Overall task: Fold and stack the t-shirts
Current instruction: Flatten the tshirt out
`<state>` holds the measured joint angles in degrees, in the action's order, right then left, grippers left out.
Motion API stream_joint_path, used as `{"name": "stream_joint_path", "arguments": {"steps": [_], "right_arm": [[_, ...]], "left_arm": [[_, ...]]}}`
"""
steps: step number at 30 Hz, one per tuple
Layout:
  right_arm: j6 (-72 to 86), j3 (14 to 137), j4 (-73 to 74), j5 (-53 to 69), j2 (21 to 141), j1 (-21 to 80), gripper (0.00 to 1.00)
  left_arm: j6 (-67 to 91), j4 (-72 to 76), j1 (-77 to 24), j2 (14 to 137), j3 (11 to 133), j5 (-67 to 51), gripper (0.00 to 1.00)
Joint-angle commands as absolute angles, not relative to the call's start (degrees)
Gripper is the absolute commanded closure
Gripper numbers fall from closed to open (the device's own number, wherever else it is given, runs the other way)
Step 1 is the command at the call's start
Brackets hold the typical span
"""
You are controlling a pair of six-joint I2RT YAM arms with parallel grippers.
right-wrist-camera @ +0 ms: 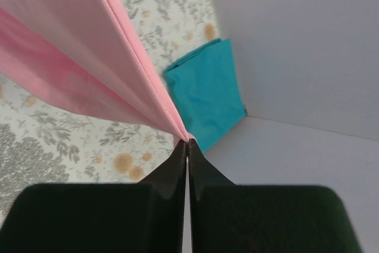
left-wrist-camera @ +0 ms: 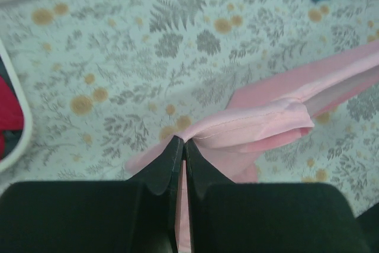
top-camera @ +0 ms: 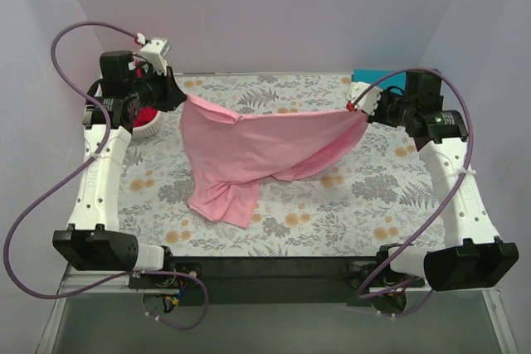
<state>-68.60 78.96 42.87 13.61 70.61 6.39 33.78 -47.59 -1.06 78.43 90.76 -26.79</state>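
The light pink t-shirt [top-camera: 257,151] hangs stretched between my two grippers above the floral table, its lower part sagging down onto the cloth. My left gripper [top-camera: 184,97] is shut on its left corner; the left wrist view shows the pink hem [left-wrist-camera: 260,125] pinched at the fingertips. My right gripper [top-camera: 358,109] is shut on its right corner, the pink cloth [right-wrist-camera: 89,45] running away to the upper left. The teal t-shirt [right-wrist-camera: 207,90] lies folded at the back right corner [top-camera: 377,79]. The red t-shirt [top-camera: 145,115] sits in the white basket [top-camera: 149,128].
The floral tablecloth [top-camera: 332,205] covers the table. White walls close the back and both sides. The basket rim [left-wrist-camera: 18,117] stands at the back left, beside my left arm.
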Motion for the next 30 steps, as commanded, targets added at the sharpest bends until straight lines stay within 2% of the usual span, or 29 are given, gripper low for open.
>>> {"name": "stream_joint_path", "arguments": {"steps": [1, 6, 12, 21, 25, 30], "right_arm": [[-64.17, 88.75, 41.05, 11.34, 69.26, 6.07, 0.99], [-60.21, 98.51, 37.72, 9.14, 66.28, 6.15, 0.99], [-55.99, 100.19, 29.98, 6.95, 56.88, 6.15, 0.99], [-55.37, 105.29, 24.43, 3.96, 49.22, 6.15, 0.99], [-57.56, 107.05, 24.17, 3.87, 48.52, 6.07, 0.99], [-60.37, 103.12, 23.99, 5.88, 48.43, 6.15, 0.99]], "left_arm": [[37.43, -44.12, -0.62, 75.24, 100.35, -24.61, 1.00], [39.02, -40.53, -0.70, 69.80, 107.22, -21.72, 1.00], [39.55, -35.43, -0.70, 61.09, 109.42, -18.20, 1.00], [38.58, -33.40, -0.62, 51.69, 113.55, -17.41, 1.00], [37.80, -34.80, -0.62, 51.32, 116.36, -14.25, 1.00], [36.39, -39.28, -0.62, 53.26, 117.52, -11.07, 1.00]]}}
